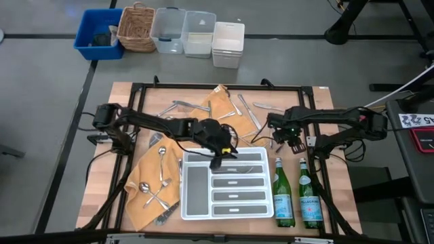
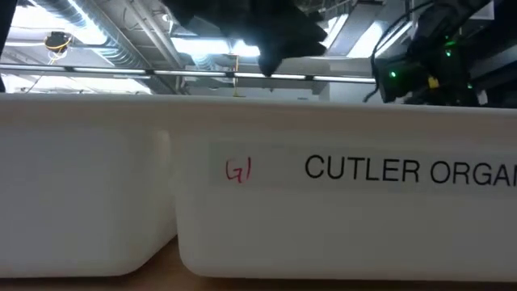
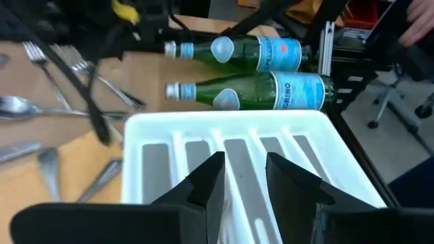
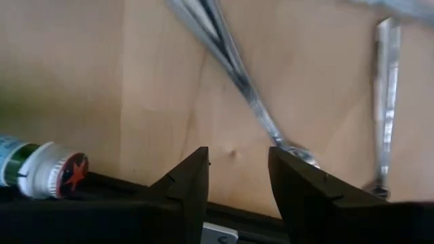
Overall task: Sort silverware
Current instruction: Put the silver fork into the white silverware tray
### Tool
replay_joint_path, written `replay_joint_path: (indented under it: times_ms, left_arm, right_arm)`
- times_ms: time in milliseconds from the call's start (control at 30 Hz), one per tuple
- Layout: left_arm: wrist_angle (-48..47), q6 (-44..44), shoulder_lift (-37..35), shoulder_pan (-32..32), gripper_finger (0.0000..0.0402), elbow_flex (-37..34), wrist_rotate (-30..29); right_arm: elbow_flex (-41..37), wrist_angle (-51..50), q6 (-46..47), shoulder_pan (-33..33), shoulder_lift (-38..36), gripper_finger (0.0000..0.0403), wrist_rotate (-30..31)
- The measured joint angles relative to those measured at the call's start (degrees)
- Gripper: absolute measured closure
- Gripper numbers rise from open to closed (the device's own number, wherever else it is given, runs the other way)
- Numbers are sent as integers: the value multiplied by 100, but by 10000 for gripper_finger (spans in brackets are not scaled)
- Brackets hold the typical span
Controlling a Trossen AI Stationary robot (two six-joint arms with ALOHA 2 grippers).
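Over tray (image 1: 234, 203): left hand (image 1: 218, 161) open, empty.

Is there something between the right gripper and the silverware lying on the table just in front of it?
Nothing visible. The right gripper hangs open over bare table, and the nearest piece of silverware lies just ahead of its fingertips with no object between. A bottle cap sits off to one side, out of the way.
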Motion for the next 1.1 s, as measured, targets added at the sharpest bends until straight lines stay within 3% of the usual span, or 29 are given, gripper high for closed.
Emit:
replay_joint_path:
  times_ms: [400,600,1000,1100]
  left_arm:
    - [-326,59,-238,239,304,0,-35]
    - [-385,66,-238,257,304,0,-34]
    - [-380,-10,-238,255,304,0,-30]
    - [-382,-53,-238,252,304,0,-30]
  right_arm:
    - [-767,1145,-2,2,-5,246,471]
    - [-1021,1409,-2,2,-22,253,397]
    - [-1055,1302,27,4,-13,385,174]
    - [-1014,1268,93,6,-11,390,187]
